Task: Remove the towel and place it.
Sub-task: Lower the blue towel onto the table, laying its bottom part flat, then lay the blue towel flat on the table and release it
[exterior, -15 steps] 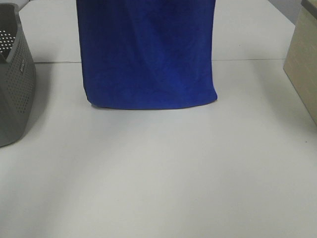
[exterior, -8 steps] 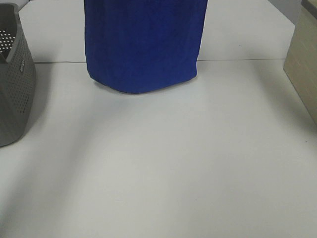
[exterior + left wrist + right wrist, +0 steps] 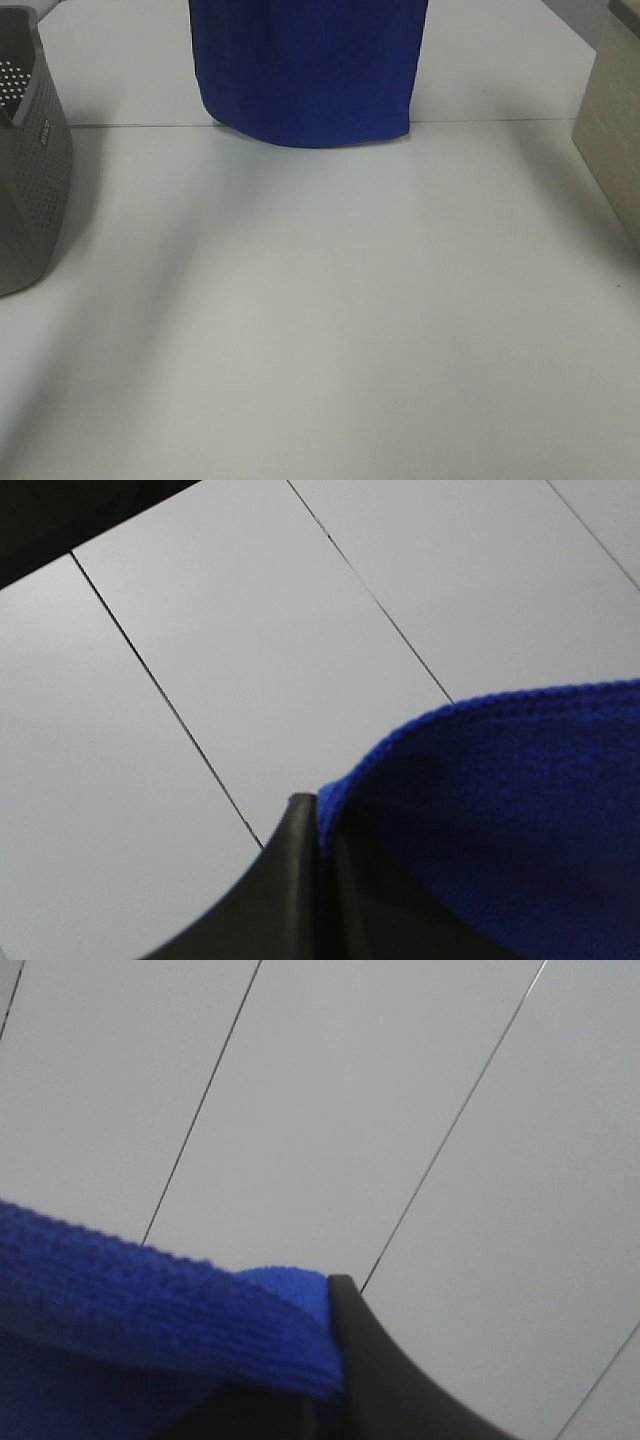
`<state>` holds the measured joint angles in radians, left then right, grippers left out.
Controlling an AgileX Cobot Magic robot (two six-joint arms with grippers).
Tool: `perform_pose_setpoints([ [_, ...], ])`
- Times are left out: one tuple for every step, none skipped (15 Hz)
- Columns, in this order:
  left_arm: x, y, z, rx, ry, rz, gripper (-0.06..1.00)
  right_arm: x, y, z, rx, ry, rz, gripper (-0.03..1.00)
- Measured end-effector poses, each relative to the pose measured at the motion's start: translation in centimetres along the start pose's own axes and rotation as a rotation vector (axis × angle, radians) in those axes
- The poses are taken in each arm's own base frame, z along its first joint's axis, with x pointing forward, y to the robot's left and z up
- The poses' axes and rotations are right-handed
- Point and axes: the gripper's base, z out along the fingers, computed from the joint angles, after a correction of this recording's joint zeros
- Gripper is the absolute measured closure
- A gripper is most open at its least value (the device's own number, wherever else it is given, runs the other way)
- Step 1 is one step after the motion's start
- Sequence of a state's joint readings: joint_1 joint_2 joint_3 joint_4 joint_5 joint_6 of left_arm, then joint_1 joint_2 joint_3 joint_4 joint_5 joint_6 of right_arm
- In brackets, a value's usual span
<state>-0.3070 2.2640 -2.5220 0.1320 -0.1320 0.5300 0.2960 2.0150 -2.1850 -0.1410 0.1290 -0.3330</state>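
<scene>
The royal-blue towel [image 3: 310, 70] hangs in the air at the top middle of the exterior high view, its lower edge above the far part of the table. Its top and both grippers are cut off by the frame there. In the left wrist view my left gripper [image 3: 320, 825] is shut on one upper edge of the towel [image 3: 500, 810]. In the right wrist view my right gripper [image 3: 335, 1330] is shut on the other upper edge of the towel [image 3: 150, 1300]. The white tag is not visible.
A grey perforated basket [image 3: 30, 170] stands at the left edge of the white table [image 3: 330, 330]. A beige box [image 3: 612, 140] stands at the right edge. A seam line crosses the table at the back.
The towel has risen and moved away: its lower edge has gone from mid-table up to the seam line, and it now hangs narrower.
</scene>
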Motion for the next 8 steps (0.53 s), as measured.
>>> perform_pose_setpoints([
  [0.3,-0.2,0.0,0.023,0.038,-0.002,0.94,0.5,0.1,0.0,-0.018,0.047,0.02,0.95],
  [0.7,-0.7,-0.1,0.067,0.107,-0.004,0.94,1.0,0.3,-0.1,-0.05,0.114,0.046,0.95],
  [0.8,-1.3,-0.4,0.134,0.204,-0.009,0.94,1.6,0.7,-0.4,-0.092,0.198,0.075,0.95],
  [0.8,-1.7,-0.6,0.177,0.265,-0.011,0.94,1.9,0.8,-0.7,-0.116,0.248,0.086,0.95],
  [-0.3,-2.7,-2.2,0.346,0.498,-0.04,0.94,2.2,1.2,-2.6,-0.218,0.443,0.13,0.95],
  [-1.3,-2.8,-3.4,0.43,0.611,-0.054,0.94,2.0,1.3,-4.0,-0.276,0.549,0.153,0.95],
  [-2.0,-2.6,-4.6,0.503,0.714,-0.064,0.94,1.7,1.2,-5.7,-0.324,0.647,0.179,0.95],
  [-2.4,-2.3,-5.8,0.566,0.819,-0.081,0.94,1.5,1.2,-7.3,-0.371,0.748,0.204,0.95],
])
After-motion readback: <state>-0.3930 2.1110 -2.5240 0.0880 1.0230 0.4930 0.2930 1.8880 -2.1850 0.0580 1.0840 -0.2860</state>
